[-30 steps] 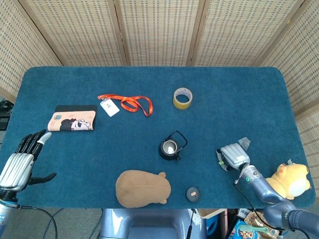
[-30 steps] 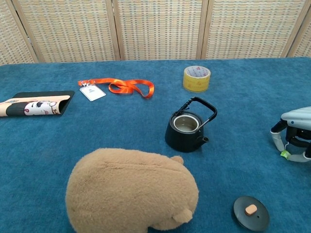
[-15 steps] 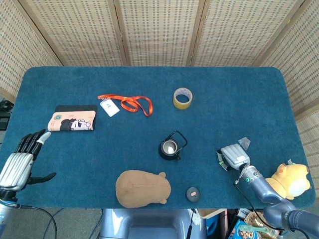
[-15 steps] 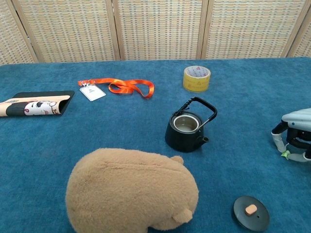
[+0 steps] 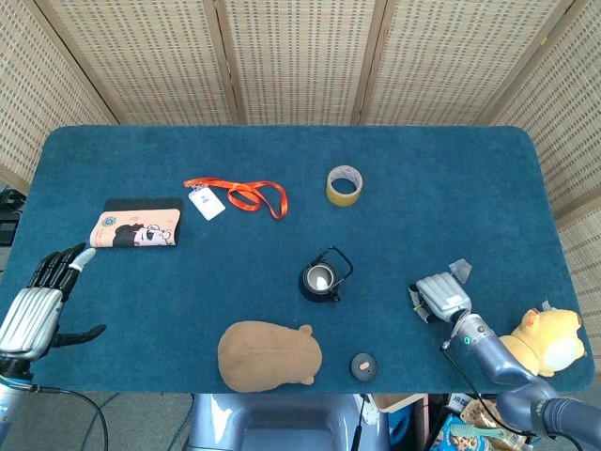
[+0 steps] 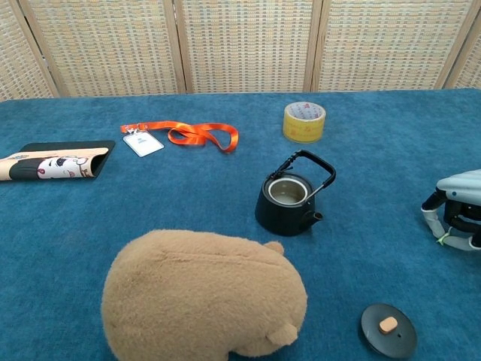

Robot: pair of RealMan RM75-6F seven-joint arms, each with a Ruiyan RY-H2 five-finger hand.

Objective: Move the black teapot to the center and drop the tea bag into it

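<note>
1. The black teapot already sits open-topped near the middle of the blue table, its lid lying apart by the near edge. Judge the placing done, or nearly so, and put your care into the tea bag.
2. Your right hand rests low on the cloth, well to the right of the pot, fingers curled under. Something pale green shows beneath it in the chest view, possibly the tea bag's tag; I cannot tell whether the hand holds it.
3. Confirm a firm pinch before lifting; if the bag slips, re-grip.
4. Carry it above the raised handle, which arches over the right side of the mouth, and come in from above.
5. Release only when the bag hangs squarely over the opening.
6. Your left hand hangs with fingers spread, holding nothing, at the far left edge; leave it there.
</note>
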